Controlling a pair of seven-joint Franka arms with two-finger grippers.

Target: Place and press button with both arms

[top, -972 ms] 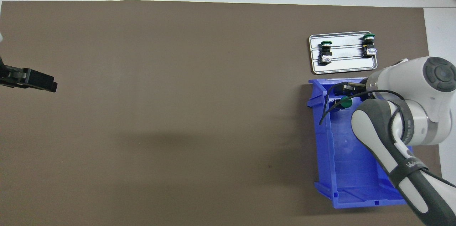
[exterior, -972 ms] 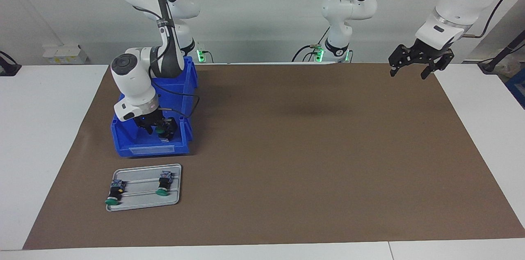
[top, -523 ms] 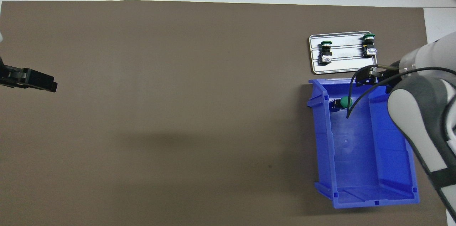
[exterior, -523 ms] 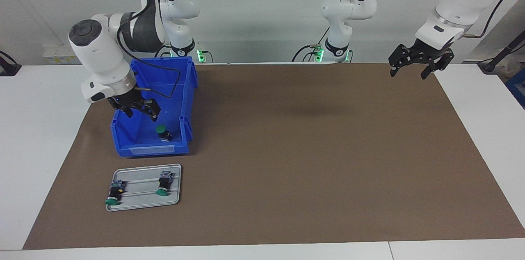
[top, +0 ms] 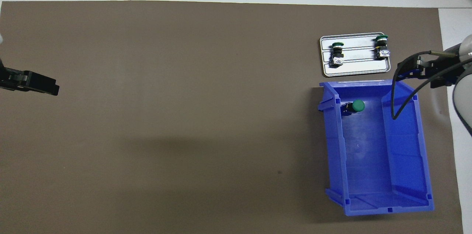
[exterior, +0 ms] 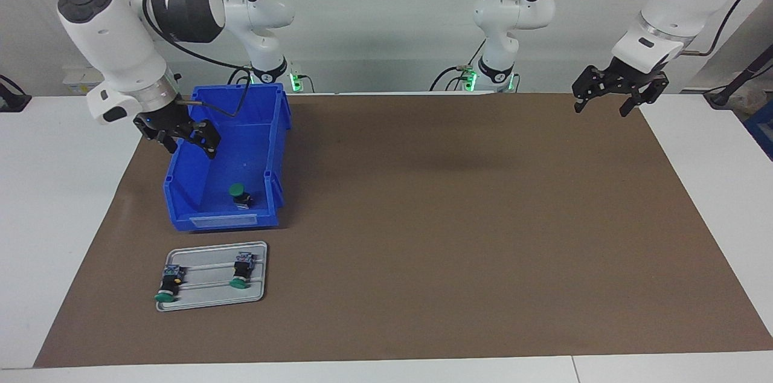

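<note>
One button stands in the blue bin, green cap up, close to the bin's wall that is farthest from the robots and nearer the side wall facing the middle of the tabletop. Nothing touches it. In the overhead view the same button sits alone on the bin's floor, with the rest of the bin bare.

Just beside the bin, farther from the robots, lies a grey metal tray. Two more buttons lie on their sides on it, apart from each other: one toward the right arm's end of the table, the other beside it toward the middle. So one of the three appears placed, while the two on the tray have yet to be carried over. Whether any has been pressed, the pictures cannot say.

The right gripper hangs in the air over the bin's side wall toward the right arm's end of the table, fingers spread apart and holding nothing. It is well above the button. The left gripper waits raised over the brown mat's edge at the left arm's end, fingers open and empty too.

By my reading, what remains is to grasp the last two buttons, set them in the bin, and do whatever pressing is outstanding, the part that seems meant for the waiting arm.
</note>
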